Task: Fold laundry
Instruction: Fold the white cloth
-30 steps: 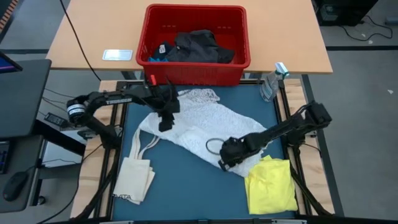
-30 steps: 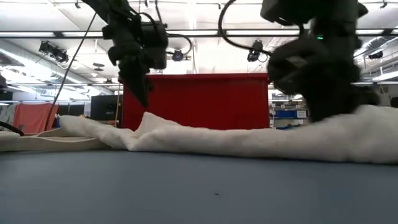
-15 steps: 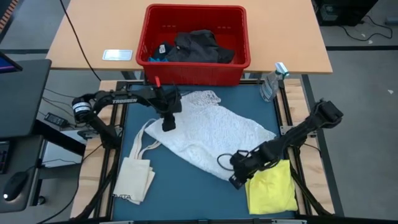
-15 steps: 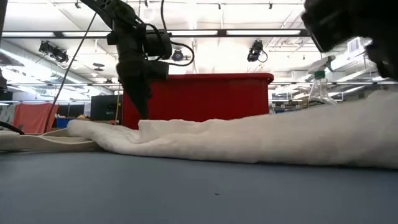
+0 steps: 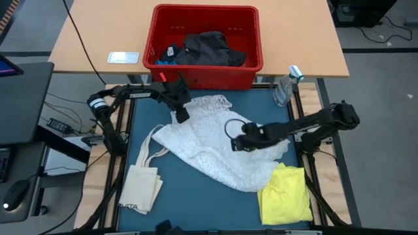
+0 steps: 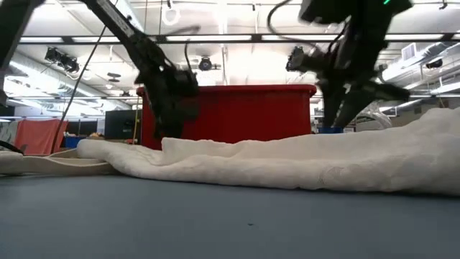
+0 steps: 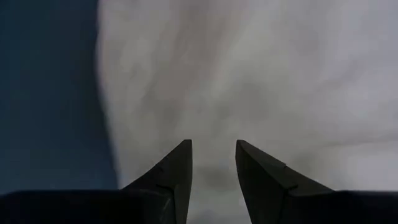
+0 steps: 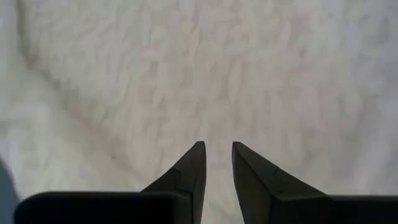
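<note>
The white garment (image 5: 225, 147) lies spread flat on the blue table, running from the far left toward the near right. Its near end rests against the yellow garment (image 5: 285, 197), which lies bunched at the near right corner. My left gripper (image 5: 181, 116) points down, open, close over the white garment's far left edge (image 7: 155, 93), with nothing between its fingers. My right gripper (image 5: 236, 145) hangs above the garment's middle (image 8: 211, 74). It is open by a narrow gap and empty. Dark garments (image 5: 206, 51) lie in the red bin.
The red bin (image 5: 255, 39) stands on the wooden table behind the blue one. A cream tote bag (image 5: 140, 188) lies at the near left, its handles reaching under the white garment. A clear bottle (image 5: 284, 88) stands at the far right corner.
My right gripper drew the white garment's near end toward the near right, beside the yellow garment. It then came off the end, rose and went back toward the far edge, over the garment's middle. My left gripper has gone toward the far edge and down. The garment lies more spread out.
</note>
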